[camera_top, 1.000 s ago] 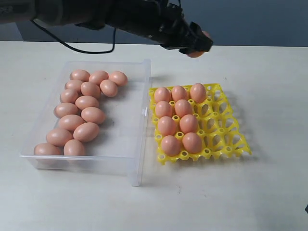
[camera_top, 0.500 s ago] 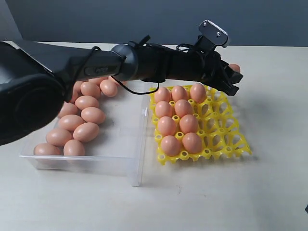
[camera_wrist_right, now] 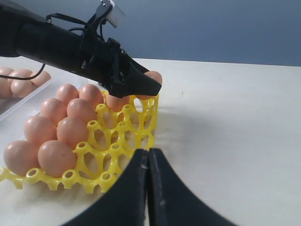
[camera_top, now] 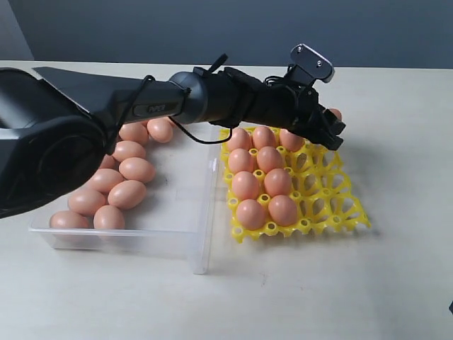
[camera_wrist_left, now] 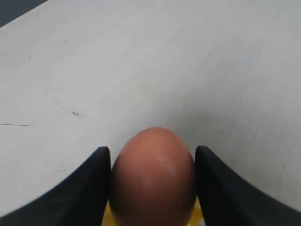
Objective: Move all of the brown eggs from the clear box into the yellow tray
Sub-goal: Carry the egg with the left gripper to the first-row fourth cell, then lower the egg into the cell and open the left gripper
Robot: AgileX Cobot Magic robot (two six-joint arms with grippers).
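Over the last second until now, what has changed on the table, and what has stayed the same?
The left gripper, holding one brown egg throughout, came down toward the far right corner of the yellow tray, as the exterior view shows it. Nothing was released. The nine seated eggs in the tray and the loose eggs in the clear box stayed put.

**Hidden and cut off**

The black left arm [camera_top: 92, 99] covers the far end of the clear shallow plastic box [camera_top: 127, 241] and some orange-brown oval eggs [camera_top: 127, 193] there. The gripped egg [camera_wrist_left: 153, 176] is cut off at the left wrist view's edge.
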